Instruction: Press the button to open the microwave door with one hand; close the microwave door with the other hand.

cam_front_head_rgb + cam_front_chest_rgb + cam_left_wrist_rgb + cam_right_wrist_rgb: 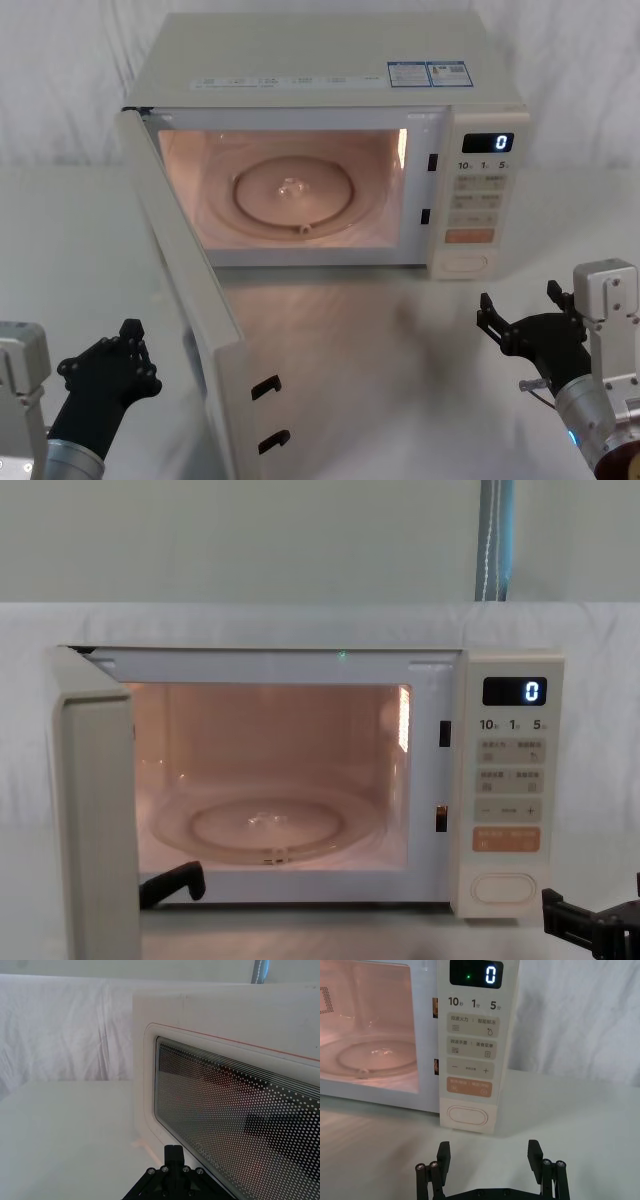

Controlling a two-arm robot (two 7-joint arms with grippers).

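standing wide open, the large cream microwave door (195, 330) with its dark dotted rounded-rectangular window (240, 1125) swings out toward the near left from its hinge at the left edge of the boxy cream microwave oven (330, 70). two black latch hooks (268, 412) stick out of the door's free edge at the near end. the cavity glows pinkish and a round clear glass turntable (292, 192) lies flat on its floor.

the tall control panel on the oven's right side carries a dark display reading a white "0" (476, 973), small beige labelled keys, an orange rectangular key pair (469, 1087) and, lowest of all, the wide blank cream pill-shaped button (467, 1115).

the right gripper (489, 1154) hovers near the front right of the oven, just in front of that button and apart from it, with its black fingers (535, 1156) spread and nothing between them. in the head view it sits low at the right (520, 322), over the bare white table (400, 380).

the left gripper (118, 365) waits at the near left, on the outer side of the open door (its wrist camera looks along the window from close by), not touching the panel as far as i can see. whether its fingers are released or clenched i cannot tell.
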